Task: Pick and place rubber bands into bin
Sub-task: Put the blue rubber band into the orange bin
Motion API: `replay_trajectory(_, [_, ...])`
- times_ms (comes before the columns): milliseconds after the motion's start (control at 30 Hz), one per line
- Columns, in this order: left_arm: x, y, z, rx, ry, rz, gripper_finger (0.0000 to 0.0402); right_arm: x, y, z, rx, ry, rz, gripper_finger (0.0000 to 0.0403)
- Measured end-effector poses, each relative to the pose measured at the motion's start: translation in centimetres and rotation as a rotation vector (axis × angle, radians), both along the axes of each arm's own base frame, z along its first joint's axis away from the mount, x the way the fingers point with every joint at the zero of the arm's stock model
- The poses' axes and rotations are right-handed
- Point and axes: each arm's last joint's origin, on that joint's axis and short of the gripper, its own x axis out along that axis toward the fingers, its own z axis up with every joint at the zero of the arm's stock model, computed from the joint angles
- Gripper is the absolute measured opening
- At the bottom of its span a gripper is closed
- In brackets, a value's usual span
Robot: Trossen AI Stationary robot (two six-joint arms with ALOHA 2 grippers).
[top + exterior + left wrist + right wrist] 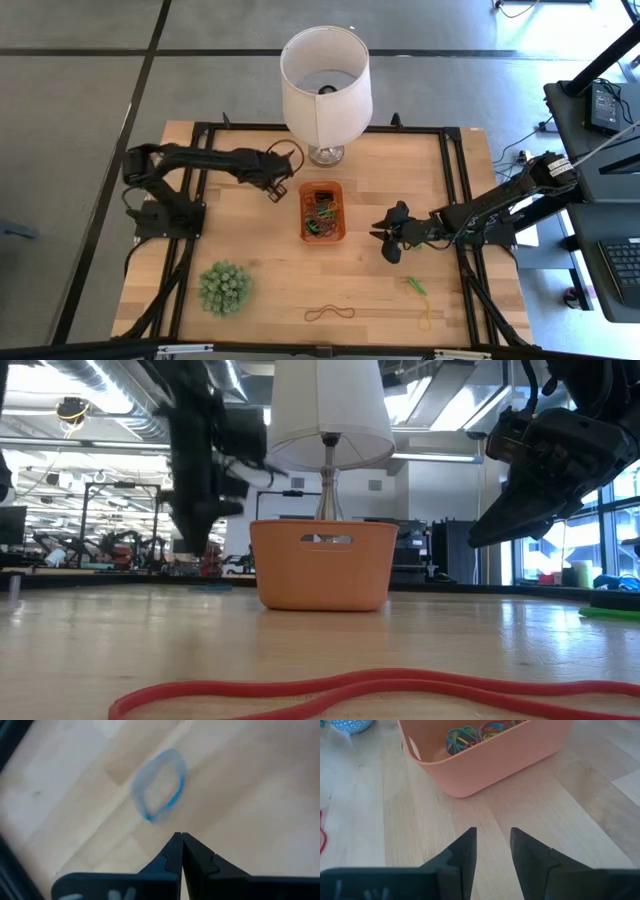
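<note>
My left gripper hangs over the surface at about 10 o'clock from the orange bin, close to its rim. Its fingers are pressed together with nothing between them, and just ahead of the tips a blue rubber band lies flat on the wood.

My right gripper sits at about 4 o'clock from the bin, near it and pointing toward it. Its fingers stand apart and empty, with bare wood under the gap and the bin's wall straight ahead.

The bin rests near the middle of the surface and holds a tangle of colored bands. Others lie loose along the near edge: a red-brown band at about 6 o'clock from the bin, well apart from it, then a green one and a yellow one toward 5 o'clock.

A white lamp stands at 12 o'clock from the bin, and a spiky green ball sits at about 8 o'clock.
</note>
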Motion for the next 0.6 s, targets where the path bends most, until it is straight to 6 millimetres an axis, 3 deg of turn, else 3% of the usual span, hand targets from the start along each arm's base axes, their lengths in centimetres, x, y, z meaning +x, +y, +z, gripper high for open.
replay_trajectory(167, [0.1, -2.8, 4.4, 0.048, -0.145, -0.086, 0.0001, 0.0, 0.0, 0.0, 0.001, -0.002, 0.0, 0.0122])
replay_trajectory(333, [0.6, -4.8, 7.2, 0.129, -0.221, -0.191, 0.0001, 0.0, 0.0, 0.0, 0.002, -0.006, 0.0, 0.0122])
replay_trajectory(467, [0.6, -4.2, 7.0, 0.179, -0.203, -0.158, 0.0003, 0.0, 0.0, 0.0, 0.003, -0.006, 0.0, 0.0122])
replay_trajectory(600, [0.7, -2.7, 5.1, 0.094, -0.167, -0.109, 0.0009, 0.0, 0.0, 0.1, 0.004, -0.007, -0.001, 0.0122])
